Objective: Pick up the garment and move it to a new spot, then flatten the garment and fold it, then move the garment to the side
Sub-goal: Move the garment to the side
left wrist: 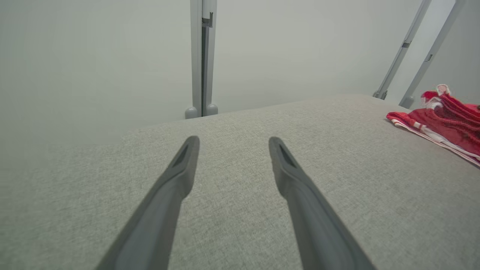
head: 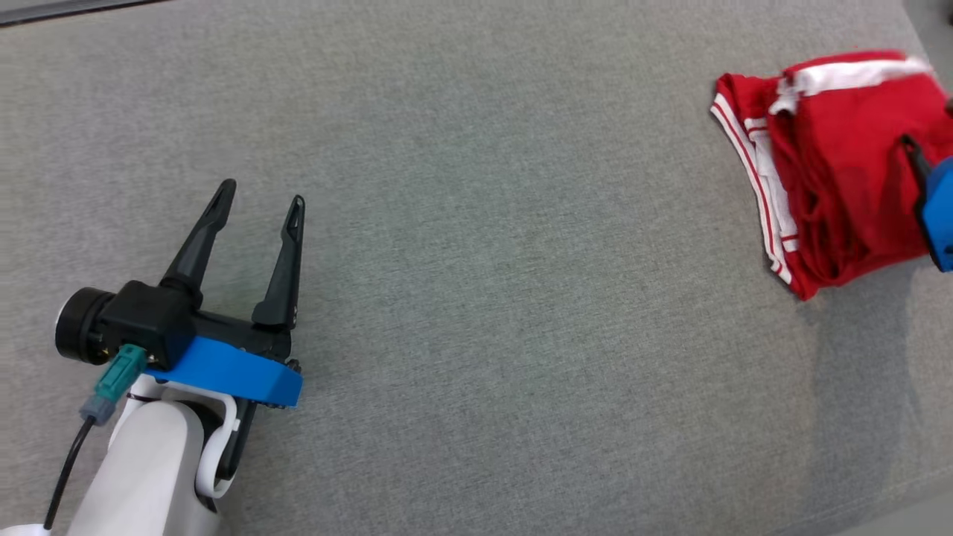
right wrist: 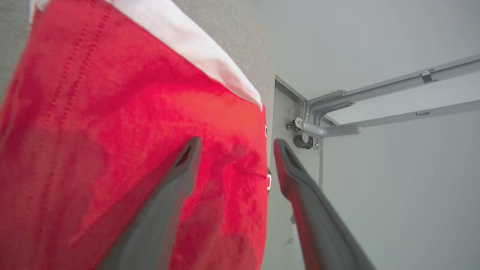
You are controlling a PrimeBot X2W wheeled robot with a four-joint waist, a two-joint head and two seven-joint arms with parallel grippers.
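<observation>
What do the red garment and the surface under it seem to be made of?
Garment: soft red fabric, probably a sporty knit, matte; it creases limply, with stitch rows and white trim. Surface: grey woven-looking cloth covering, matte, with a fine speckled weave.

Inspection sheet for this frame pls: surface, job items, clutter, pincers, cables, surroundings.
Surface: grey fabric-covered table, no marks seen.
Job's things: red garment with white trim, bundled on the table at the right of the head view.
Clutter: nothing seen.
Grippers: left pincer open over bare table, holding nothing; right pincer open, fingers spread at the garment's edge.
Cables: black cable with a teal connector at the left wrist.
Surroundings: pale wall, grey metal posts.
</observation>
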